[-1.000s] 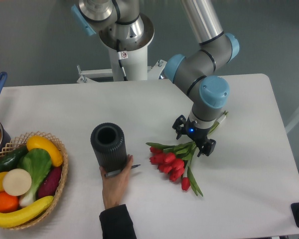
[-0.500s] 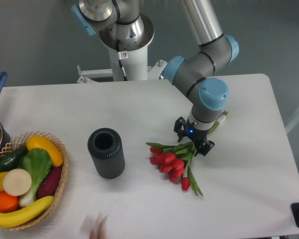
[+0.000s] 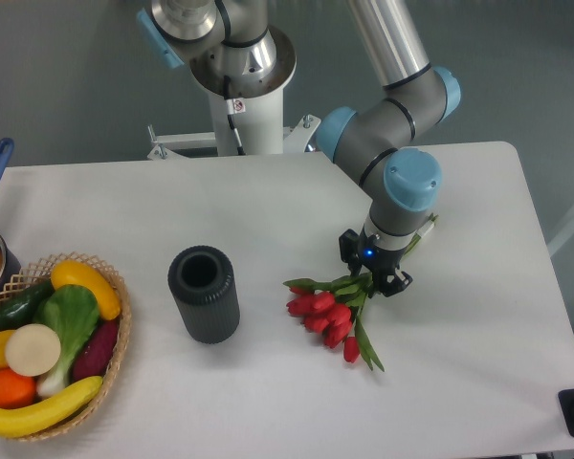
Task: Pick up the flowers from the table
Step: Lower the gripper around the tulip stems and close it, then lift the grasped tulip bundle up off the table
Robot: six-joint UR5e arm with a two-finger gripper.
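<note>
— Where are the flowers [image 3: 331, 311]?
— On the table [image 3: 478, 316], right of the vase [image 3: 205, 294]. The gripper [image 3: 374, 277] has closed its fingers around the stems.
— Handling?
— Probably light, floppy; grip stems, not buds.

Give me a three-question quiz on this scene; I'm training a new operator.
1. True or false: the gripper is over the stems of the flowers.
2. What stands between the basket and the flowers? A) a pan B) a dark ribbed cylinder C) a cup
3. Fill in: the flower buds are coloured ____.

Key: 1 true. 2 B, the cylinder on the table. 3 red.
</note>
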